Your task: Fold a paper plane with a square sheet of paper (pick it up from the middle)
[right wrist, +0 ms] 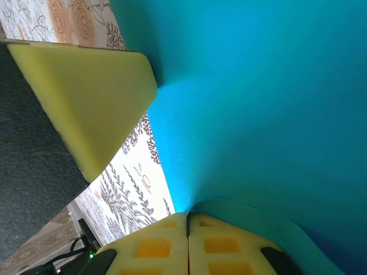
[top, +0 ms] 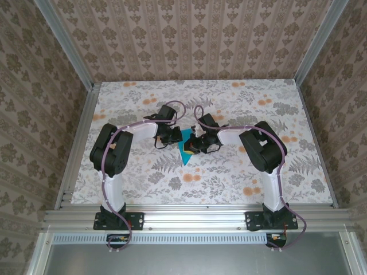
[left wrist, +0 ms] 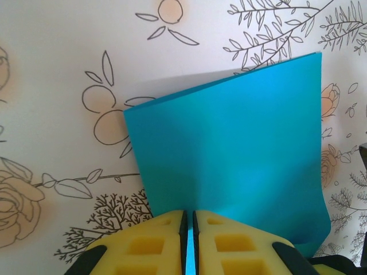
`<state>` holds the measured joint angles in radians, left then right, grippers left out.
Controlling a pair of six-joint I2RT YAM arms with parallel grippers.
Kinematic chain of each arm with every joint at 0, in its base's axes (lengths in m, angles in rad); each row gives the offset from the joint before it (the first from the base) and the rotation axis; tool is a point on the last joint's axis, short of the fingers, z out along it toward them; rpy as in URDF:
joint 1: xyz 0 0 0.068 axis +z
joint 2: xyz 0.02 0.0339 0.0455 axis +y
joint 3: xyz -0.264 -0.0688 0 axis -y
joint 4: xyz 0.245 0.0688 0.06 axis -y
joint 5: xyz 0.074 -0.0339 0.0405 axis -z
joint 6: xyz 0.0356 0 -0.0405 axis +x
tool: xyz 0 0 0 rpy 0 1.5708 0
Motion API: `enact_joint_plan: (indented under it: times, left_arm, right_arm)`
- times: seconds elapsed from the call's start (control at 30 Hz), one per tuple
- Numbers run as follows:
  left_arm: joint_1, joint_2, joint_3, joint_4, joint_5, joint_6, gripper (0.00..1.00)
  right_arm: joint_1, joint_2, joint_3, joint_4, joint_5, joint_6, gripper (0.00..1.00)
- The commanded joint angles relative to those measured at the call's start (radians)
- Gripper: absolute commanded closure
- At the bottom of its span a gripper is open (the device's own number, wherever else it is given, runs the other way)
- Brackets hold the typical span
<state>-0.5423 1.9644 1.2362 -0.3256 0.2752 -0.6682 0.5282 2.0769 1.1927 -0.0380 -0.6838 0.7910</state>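
Observation:
The square sheet of paper (top: 186,152) is teal-blue and held between both grippers over the middle of the table. My left gripper (top: 172,137) is shut on one edge. In the left wrist view its yellow pads (left wrist: 150,245) pinch a thin strip of the sheet (left wrist: 241,154), which spreads away from them above the tablecloth. My right gripper (top: 198,143) is shut on the sheet too. In the right wrist view the sheet (right wrist: 264,97) curls where it enters that gripper (right wrist: 187,229). A finger of the left gripper (right wrist: 86,103) stands close at the upper left.
The floral tablecloth (top: 241,172) covers the table. Aluminium rails (top: 189,215) run along the near edge, with patterned walls on the other three sides. Both arms bend inward, elbows at the left (top: 109,150) and right (top: 264,148).

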Motion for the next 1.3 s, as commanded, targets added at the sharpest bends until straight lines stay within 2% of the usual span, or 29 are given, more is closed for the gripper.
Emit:
enact_joint_plan:
  times: [0.0, 0.17, 0.37, 0.47, 0.57, 0.7, 0.83, 1.03, 1.27]
  left_arm:
    - [-0.008, 0.032, 0.011, -0.051, -0.010, 0.024, 0.85]
    - [-0.008, 0.031, 0.011, -0.051, -0.010, 0.022, 0.85]
    - [-0.008, 0.029, 0.017, -0.056, -0.011, 0.024, 0.85]
    - [-0.008, 0.029, 0.028, -0.063, -0.013, 0.030, 0.85]
    - [-0.005, 0.029, 0.039, -0.070, -0.011, 0.035, 0.85]
    - [0.001, 0.014, 0.047, -0.072, 0.000, 0.036, 0.85]
    - [0.004, -0.018, 0.043, -0.067, 0.014, 0.030, 0.85]
    - [0.004, -0.106, -0.035, -0.030, 0.051, 0.000, 0.85]
    - [0.002, -0.196, -0.161, 0.028, 0.105, -0.035, 0.85]
  right_arm:
    - [0.005, 0.023, 0.021, -0.024, 0.003, -0.004, 0.92]
    - [0.004, 0.029, 0.020, -0.024, 0.001, -0.006, 0.88]
    - [0.004, 0.032, 0.018, -0.036, 0.006, -0.017, 0.69]
    - [0.004, 0.032, 0.012, -0.041, 0.013, -0.028, 0.67]
    - [0.003, 0.033, 0.003, -0.048, 0.024, -0.038, 0.70]
    - [-0.002, 0.038, -0.008, -0.043, 0.029, -0.038, 0.86]
    - [-0.004, 0.038, -0.013, -0.048, 0.042, -0.040, 0.94]
    - [-0.005, 0.034, -0.019, -0.062, 0.064, -0.043, 0.99]
    - [-0.008, 0.033, -0.022, -0.062, 0.071, -0.037, 0.99]
